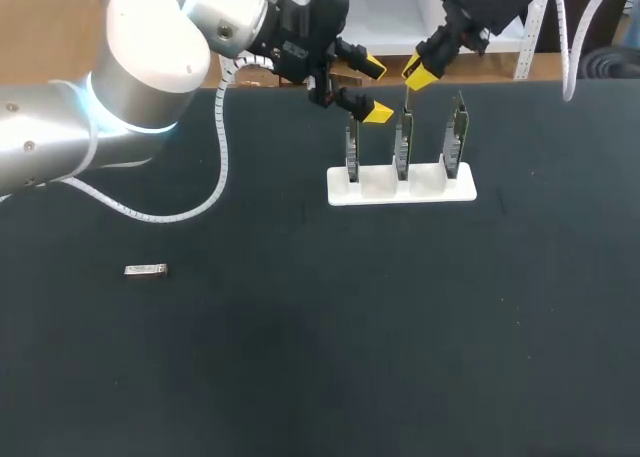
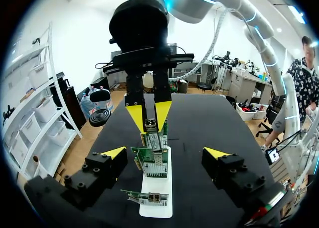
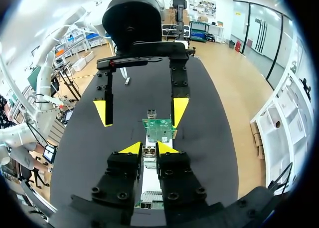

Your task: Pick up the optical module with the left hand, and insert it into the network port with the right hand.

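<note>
Hazards, largest first: left gripper (image 1: 375, 89), fingers spread wide and empty, hangs just behind the white rack (image 1: 381, 185) at card-top level. Judged risk is a knock against a card, or against the right gripper (image 3: 148, 147) close beside it. The right gripper is above the rack's middle slot, fingers drawn close and clamped on a small metal body, taken to be the optical module (image 2: 150, 124). Judged risks are a tilted or offset module catching on the port mouth, a push that flexes or unseats the thin card, and the module slipping in the pinch. The port itself is hidden under the fingers, so alignment cannot be told. Container: white rack, on the black table (image 1: 300, 357) toward its far edge, three slots. Contents: three circuit cards, all upright on edge, one per slot, with the middle card (image 1: 403, 142) directly beneath the held module. Outside the rack: one loose metal piece (image 1: 145, 269), module-like, flat on the table, well apart from the rack, nearer and on the left arm's side.
</note>
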`<action>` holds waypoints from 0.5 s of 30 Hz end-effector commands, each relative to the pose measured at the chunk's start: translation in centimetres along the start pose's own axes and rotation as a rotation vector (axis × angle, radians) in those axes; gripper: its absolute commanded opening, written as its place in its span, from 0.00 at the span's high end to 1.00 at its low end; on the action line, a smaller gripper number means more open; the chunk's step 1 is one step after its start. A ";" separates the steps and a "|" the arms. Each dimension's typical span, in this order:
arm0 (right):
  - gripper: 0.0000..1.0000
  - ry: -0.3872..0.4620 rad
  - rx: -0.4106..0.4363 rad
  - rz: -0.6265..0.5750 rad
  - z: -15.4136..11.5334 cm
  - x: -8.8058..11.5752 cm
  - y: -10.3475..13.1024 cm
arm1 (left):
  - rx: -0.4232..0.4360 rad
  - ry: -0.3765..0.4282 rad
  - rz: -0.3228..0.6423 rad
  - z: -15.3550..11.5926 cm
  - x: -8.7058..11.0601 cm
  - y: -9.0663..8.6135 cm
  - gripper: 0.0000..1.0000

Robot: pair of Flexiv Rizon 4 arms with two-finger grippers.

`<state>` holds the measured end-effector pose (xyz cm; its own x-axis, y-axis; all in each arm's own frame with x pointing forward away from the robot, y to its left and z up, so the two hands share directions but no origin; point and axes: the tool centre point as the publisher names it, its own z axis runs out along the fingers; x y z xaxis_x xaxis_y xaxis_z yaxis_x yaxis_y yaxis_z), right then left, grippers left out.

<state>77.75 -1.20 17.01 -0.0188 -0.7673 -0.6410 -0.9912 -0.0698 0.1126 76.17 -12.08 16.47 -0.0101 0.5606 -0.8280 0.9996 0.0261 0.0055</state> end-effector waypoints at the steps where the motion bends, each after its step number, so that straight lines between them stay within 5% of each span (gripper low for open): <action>1: 1.00 -0.003 -0.002 -0.001 0.0 0.0 -0.2 | 0.004 0.007 -0.002 0.0 -0.1 0.2 0.00; 15: 1.00 -0.006 0.001 0.009 0.5 -0.1 -0.1 | 0.004 0.007 -0.002 0.0 -0.1 0.2 0.00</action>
<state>77.89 -0.87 16.85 -0.0288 -0.7657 -0.6426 -0.9904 -0.0649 0.1217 76.17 -12.08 16.46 -0.0101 0.5606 -0.8280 0.9996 0.0261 0.0055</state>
